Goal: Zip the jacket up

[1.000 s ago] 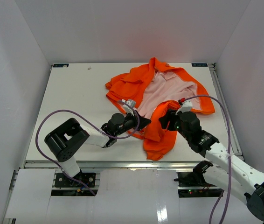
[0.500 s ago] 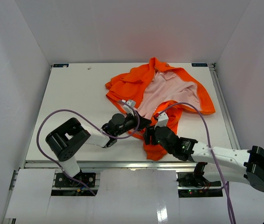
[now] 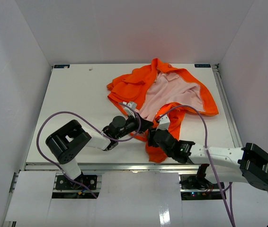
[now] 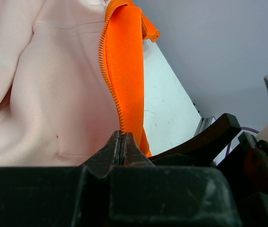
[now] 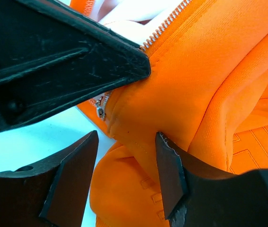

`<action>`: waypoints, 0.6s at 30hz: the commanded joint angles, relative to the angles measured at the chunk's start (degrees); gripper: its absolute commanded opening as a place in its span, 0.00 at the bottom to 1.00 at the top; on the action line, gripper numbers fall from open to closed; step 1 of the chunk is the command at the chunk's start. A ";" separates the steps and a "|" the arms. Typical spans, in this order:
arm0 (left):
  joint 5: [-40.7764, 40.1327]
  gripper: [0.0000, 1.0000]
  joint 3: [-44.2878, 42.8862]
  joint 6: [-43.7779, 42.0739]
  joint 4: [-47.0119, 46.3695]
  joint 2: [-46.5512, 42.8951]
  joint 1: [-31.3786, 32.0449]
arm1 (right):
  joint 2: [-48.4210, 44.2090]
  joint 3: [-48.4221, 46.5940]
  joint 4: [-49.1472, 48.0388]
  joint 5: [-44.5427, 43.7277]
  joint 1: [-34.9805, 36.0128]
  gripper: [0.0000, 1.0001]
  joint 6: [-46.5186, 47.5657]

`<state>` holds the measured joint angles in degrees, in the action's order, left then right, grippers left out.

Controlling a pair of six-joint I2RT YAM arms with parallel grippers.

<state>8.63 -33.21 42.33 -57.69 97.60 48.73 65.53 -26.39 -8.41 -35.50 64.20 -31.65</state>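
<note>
The orange jacket [image 3: 130, 85] lies open at the table's middle right, its pale pink lining [image 3: 174, 94] facing up. My left gripper [image 3: 147, 125] is shut on the jacket's front zipper edge; in the left wrist view the fingertips [image 4: 122, 135] pinch the orange strip just below the zipper teeth [image 4: 109, 80]. My right gripper [image 3: 151, 136] is open right beside it, over the jacket's lower fold. In the right wrist view orange fabric [image 5: 195, 71] sits between its spread fingers [image 5: 169, 175]. The silver zipper slider [image 5: 99, 110] hangs beside the left gripper's black finger [image 5: 53, 61].
The white table [image 3: 77, 99] is boxed in by white walls on the left, back and right. Purple cables loop from both arms, one over the jacket [image 3: 191, 109]. The arm bases sit on the rail at the near edge [image 3: 134, 168].
</note>
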 commanded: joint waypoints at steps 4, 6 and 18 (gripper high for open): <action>-0.13 0.00 1.51 -0.72 -0.97 -2.22 0.22 | 4.47 0.28 -3.63 -5.15 0.22 0.58 -2.75; -1.29 0.00 2.41 -0.71 -1.72 -2.46 0.22 | 4.70 0.73 -5.02 -5.37 0.22 0.58 -2.67; -1.25 0.00 1.76 -0.41 -0.75 -1.98 0.23 | 12.54 0.75 -15.08 -6.33 0.22 0.56 -1.65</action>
<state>7.86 -31.18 42.24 -58.21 97.56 48.77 75.02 -24.60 -18.12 -39.25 64.25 -32.82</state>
